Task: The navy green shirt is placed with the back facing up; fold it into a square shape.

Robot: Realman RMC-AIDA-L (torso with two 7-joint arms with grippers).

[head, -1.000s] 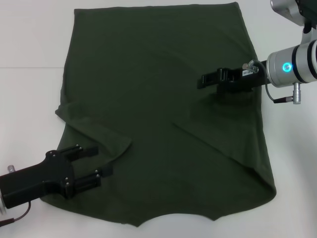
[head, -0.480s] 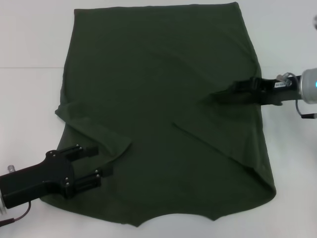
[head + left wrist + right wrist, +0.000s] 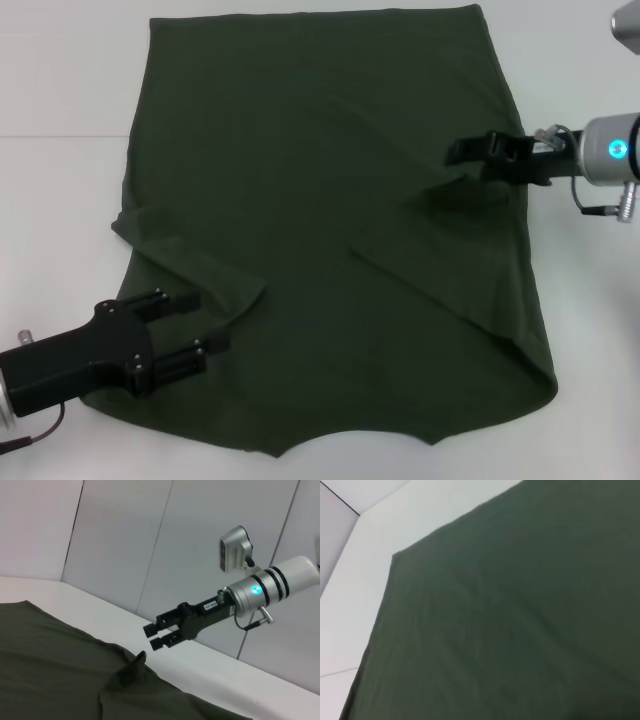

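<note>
The navy green shirt (image 3: 320, 200) lies spread on the white table, with both sleeves folded inward as flaps. My left gripper (image 3: 200, 325) is open and rests low over the shirt's near left part, beside the folded left flap (image 3: 200, 265). My right gripper (image 3: 458, 152) hovers over the shirt's right edge, open and empty. The left wrist view shows the right gripper (image 3: 152, 636) in the air above a small raised peak of cloth (image 3: 136, 661). The right wrist view shows only shirt fabric (image 3: 520, 620), table and some wall.
The white table (image 3: 60, 200) shows bare at the left and right of the shirt. A grey panelled wall (image 3: 125, 545) stands behind the table's far edge. The shirt's hem (image 3: 330, 15) reaches near the far edge of the head view.
My right gripper has drawn back to the right, from over the shirt's middle right to its right edge, and now stands clear of the cloth. The left gripper has not moved.
</note>
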